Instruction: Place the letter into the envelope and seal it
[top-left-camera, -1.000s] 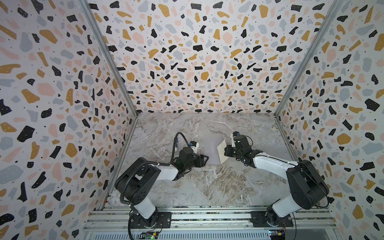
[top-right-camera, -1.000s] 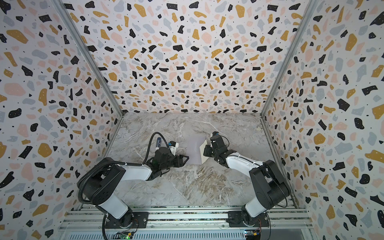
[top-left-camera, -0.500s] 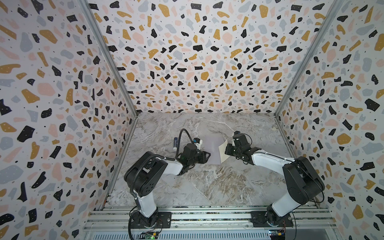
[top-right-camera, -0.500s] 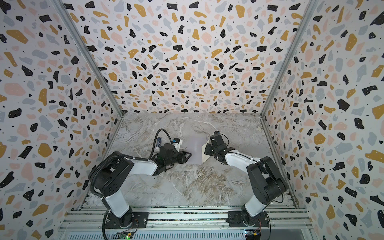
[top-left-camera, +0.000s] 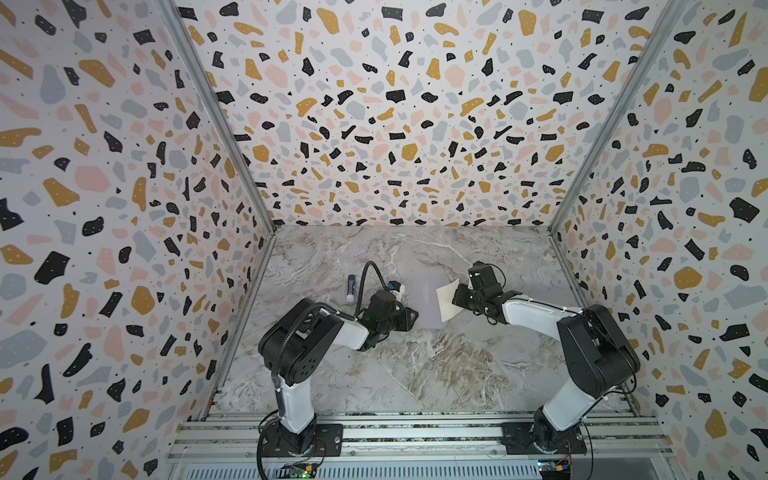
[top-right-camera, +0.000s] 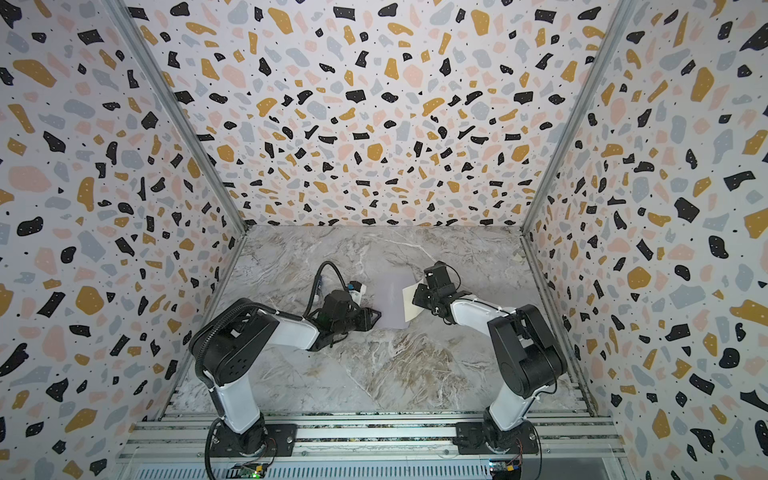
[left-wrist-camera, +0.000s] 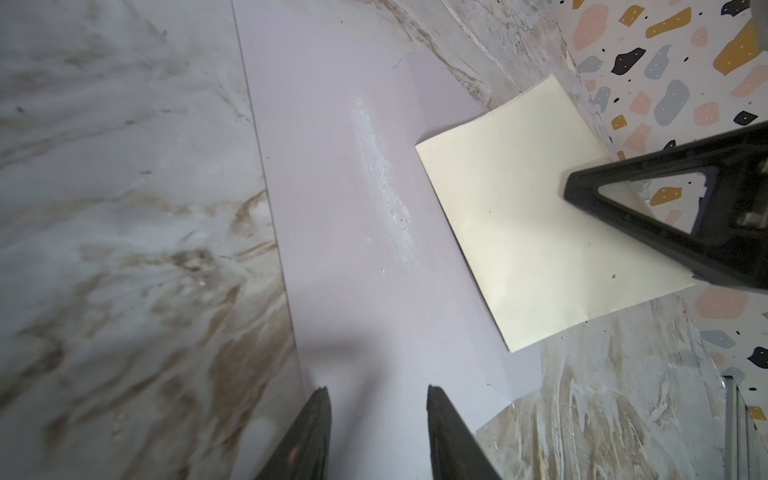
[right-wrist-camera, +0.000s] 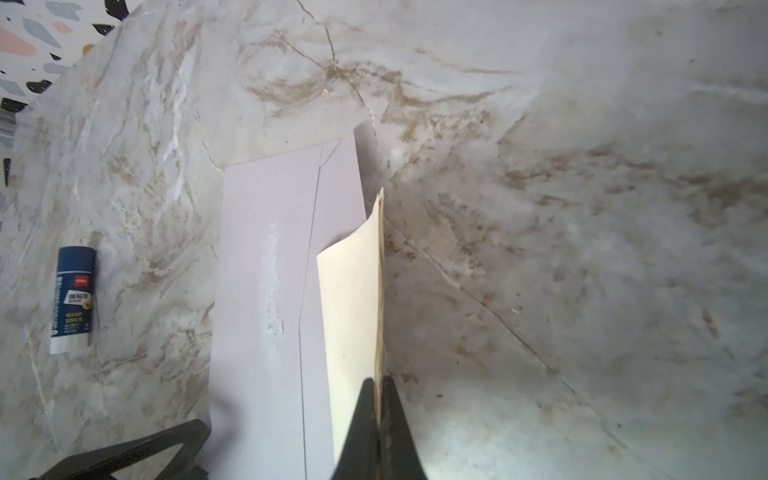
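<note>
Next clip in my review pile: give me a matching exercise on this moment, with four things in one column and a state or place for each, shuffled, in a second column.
Column one
1. the letter
2. the envelope
3. glue stick
4. left gripper

Column two
A. lies alone on the table, touching no paper
B. jaws apart over lavender-grey paper
C. cream sheet pinched at one edge by the shut right gripper
D. lies on the table, with a rough white smear down it

Pairs: 1-C, 2-D, 3-A, 4-B
</note>
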